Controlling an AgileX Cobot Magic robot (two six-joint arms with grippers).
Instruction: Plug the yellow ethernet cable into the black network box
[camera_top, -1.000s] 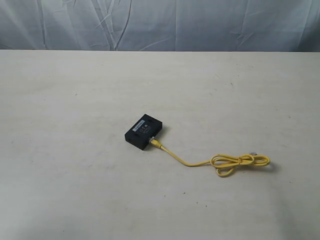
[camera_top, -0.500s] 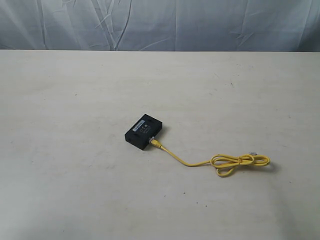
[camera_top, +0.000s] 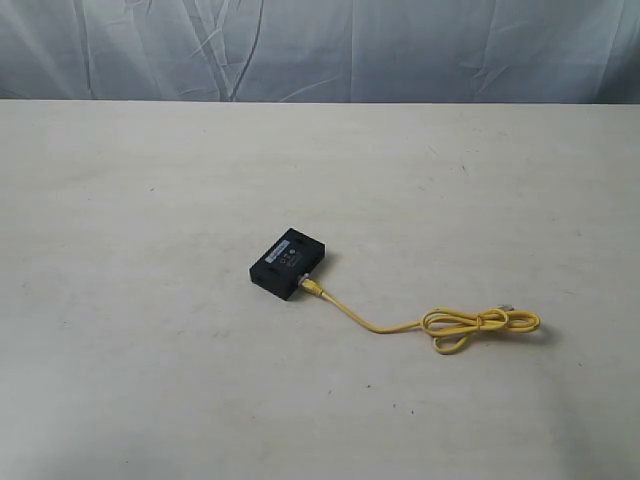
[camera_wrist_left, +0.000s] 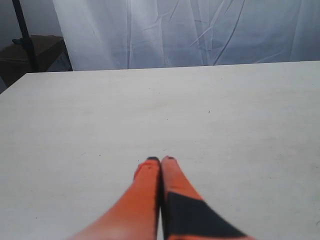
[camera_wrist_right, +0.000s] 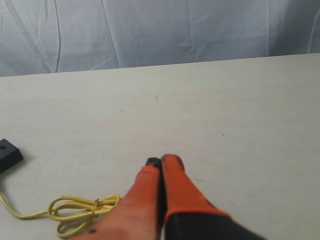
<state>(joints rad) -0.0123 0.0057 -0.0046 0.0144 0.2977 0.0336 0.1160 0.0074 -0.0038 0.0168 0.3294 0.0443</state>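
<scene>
The black network box (camera_top: 287, 264) lies flat near the middle of the table in the exterior view. One plug of the yellow ethernet cable (camera_top: 400, 323) sits against the box's near right side; the cord runs right to a knotted loop (camera_top: 480, 326). No arm shows in the exterior view. The right wrist view shows my right gripper (camera_wrist_right: 161, 161) shut and empty above bare table, with the cable loop (camera_wrist_right: 82, 211) beside it and a corner of the box (camera_wrist_right: 8, 154) further off. My left gripper (camera_wrist_left: 160, 160) is shut and empty, with neither the box nor the cable in its view.
A pale wooden table (camera_top: 150, 380) fills the scene, backed by a wrinkled grey-white cloth (camera_top: 320, 50). In the left wrist view a dark stand and a brown box (camera_wrist_left: 30, 52) sit beyond the table's far corner.
</scene>
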